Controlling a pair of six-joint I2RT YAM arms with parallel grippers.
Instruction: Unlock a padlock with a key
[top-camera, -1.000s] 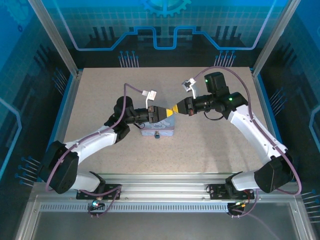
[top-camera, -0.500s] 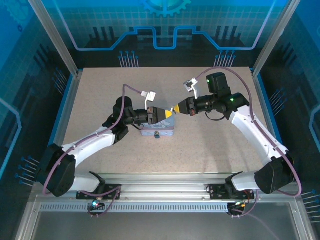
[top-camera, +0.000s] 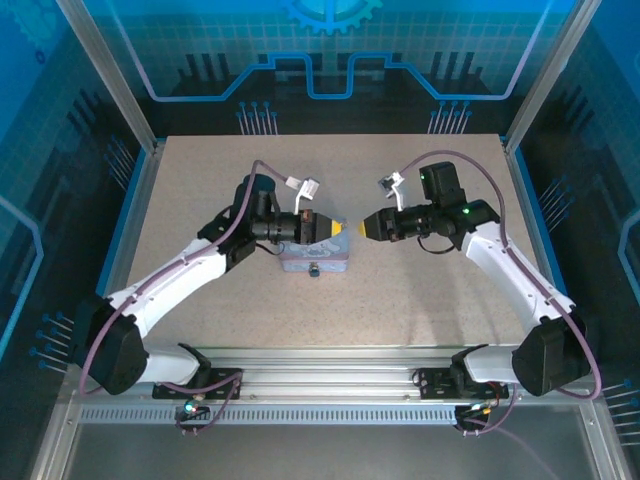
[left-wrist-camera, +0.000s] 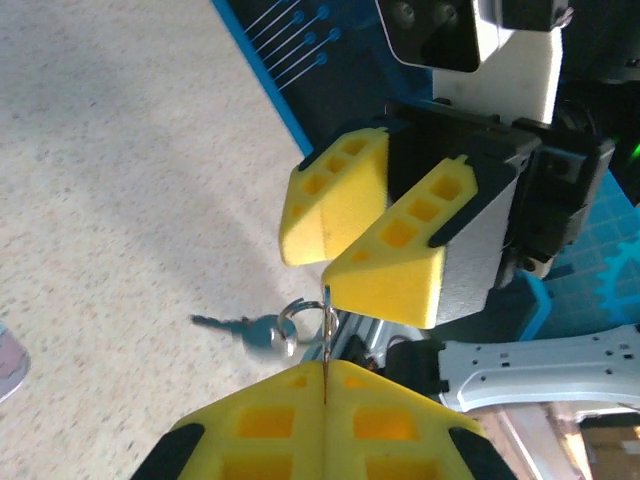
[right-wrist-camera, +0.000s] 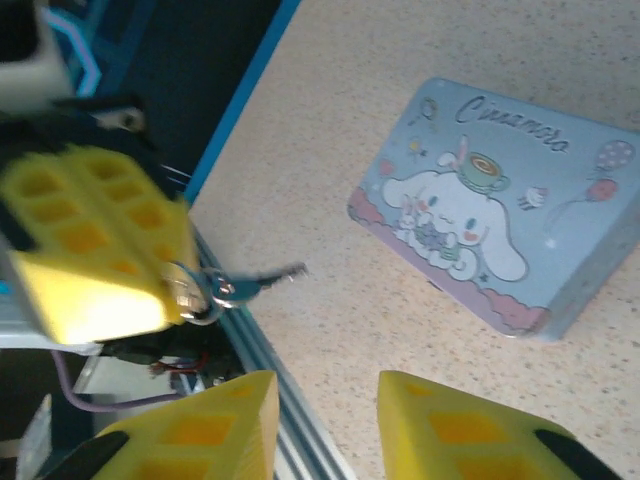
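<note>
The left end effector has its yellow pads pressed together on a key bunch. A thin metal edge is pinched in the seam between the pads. Just past the tips a split ring hangs free, with a blue-headed key dangling from it to one side, its dark blade pointing away from the ring. Which piece of the bunch sits between the pads cannot be told.

Straight ahead of those tips, facing them with a small gap, is the right end effector. Its two yellow pads stand apart with nothing between them, and they are not touching the bunch.

Under the left end effector, resting on the speckled counter, is a pale blue tin printed with a white cartoon dog. A small dark fitting sits on the tin's near wall; whether that is the padlock is too small to tell.
</note>
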